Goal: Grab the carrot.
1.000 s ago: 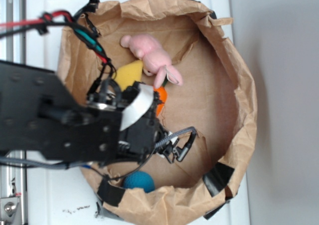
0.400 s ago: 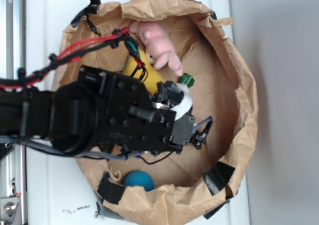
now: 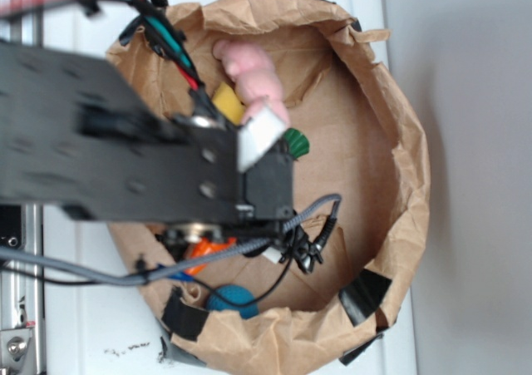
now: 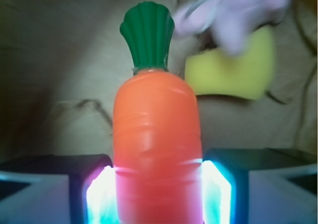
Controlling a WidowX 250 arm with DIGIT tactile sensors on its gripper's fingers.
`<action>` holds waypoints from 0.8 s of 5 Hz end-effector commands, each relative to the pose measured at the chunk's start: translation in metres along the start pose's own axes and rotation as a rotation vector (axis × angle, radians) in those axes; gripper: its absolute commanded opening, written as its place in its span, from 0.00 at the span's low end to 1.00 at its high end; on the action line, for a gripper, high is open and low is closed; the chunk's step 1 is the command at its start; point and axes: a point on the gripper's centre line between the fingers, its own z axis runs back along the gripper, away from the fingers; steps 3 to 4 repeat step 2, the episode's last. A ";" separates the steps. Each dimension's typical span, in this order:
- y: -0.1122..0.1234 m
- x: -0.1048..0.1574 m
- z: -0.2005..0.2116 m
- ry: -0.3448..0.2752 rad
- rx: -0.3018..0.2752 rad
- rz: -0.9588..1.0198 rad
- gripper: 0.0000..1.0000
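1. Landmark: brown paper bag [image 3: 399, 167], rolled down into an open basin on a white surface. All positions are given relative to it.
2. Gripper [image 4: 159, 194]: in the wrist view both fingers press flat against the flanks of the toy carrot [image 4: 156, 159], one pad [image 4: 99, 199] on the left of that view and the other on the right. No gap is visible at either side, so the carrot is pinched.
3. Carrot: orange body standing between the pads, green stem top pointing away from the camera. In the exterior view only the green top [image 3: 297, 145] and an orange patch under the arm show. Both are inside the bag, toward its left-centre.
4. The robot arm hides most of the bag's left half in the exterior view.
5. Other contents: yellow sponge wedge [image 4: 231, 67] and pink plush [image 3: 253, 76] sit near the bag's upper-left wall, beyond the carrot top. A teal ball [image 3: 233, 298] lies at the bag's lower-left wall.
6. Whether the carrot is clear of the bag floor I cannot tell; the wrist view is blurred behind it and the arm covers it from outside.
7. Progress judgement: the grasp looks made and centred on the thick part of the body. What remains, if anything, is confirming the hold by raising it above the bag rim.
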 end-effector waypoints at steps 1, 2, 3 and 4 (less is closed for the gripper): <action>-0.013 0.014 0.063 -0.061 -0.005 -0.027 0.00; -0.016 0.015 0.057 -0.079 -0.007 -0.036 0.00; -0.016 0.015 0.057 -0.079 -0.007 -0.036 0.00; -0.016 0.015 0.057 -0.079 -0.007 -0.036 0.00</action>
